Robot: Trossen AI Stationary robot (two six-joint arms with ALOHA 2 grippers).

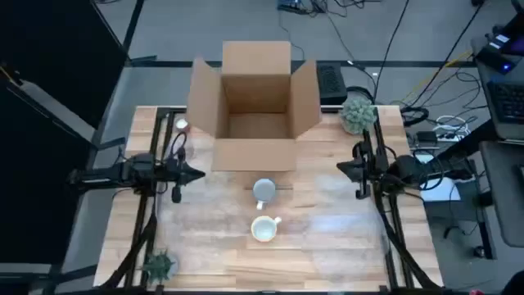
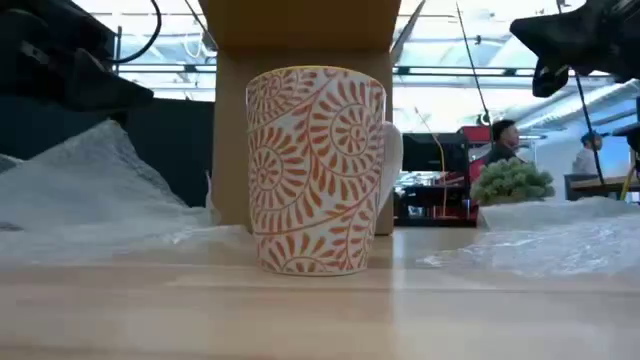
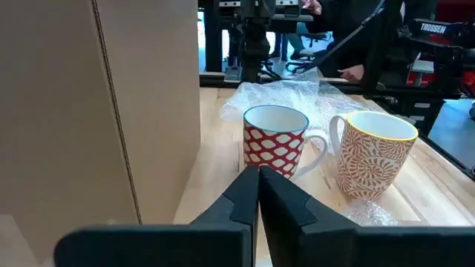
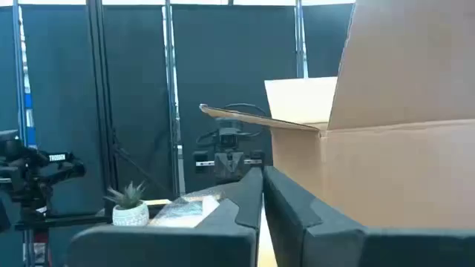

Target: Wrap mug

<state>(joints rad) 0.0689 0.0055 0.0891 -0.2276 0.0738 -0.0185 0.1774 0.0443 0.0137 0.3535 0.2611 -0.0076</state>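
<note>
Two mugs stand upright on their bases at the table's middle. A red-and-white patterned mug (image 1: pixel 264 192) (image 3: pixel 275 141) is just in front of the box. An orange-patterned mug (image 1: pixel 264 229) (image 2: pixel 316 170) (image 3: pixel 373 154) stands nearer the front edge. Clear bubble wrap lies flat on the table left (image 2: pixel 90 190) and right (image 2: pixel 560 240) of the mugs. My left gripper (image 1: pixel 199 174) (image 3: pixel 258 175) hovers shut left of the mugs, pointing at them. My right gripper (image 1: pixel 342 169) (image 4: pixel 263 175) hovers shut to their right. Neither holds anything.
An open cardboard box (image 1: pixel 254 115) stands at the table's far middle, flaps spread. A small potted plant (image 1: pixel 357 113) sits at the far right, another (image 1: pixel 158 265) at the near left corner. People (image 2: pixel 503 135) show in the room beyond the table.
</note>
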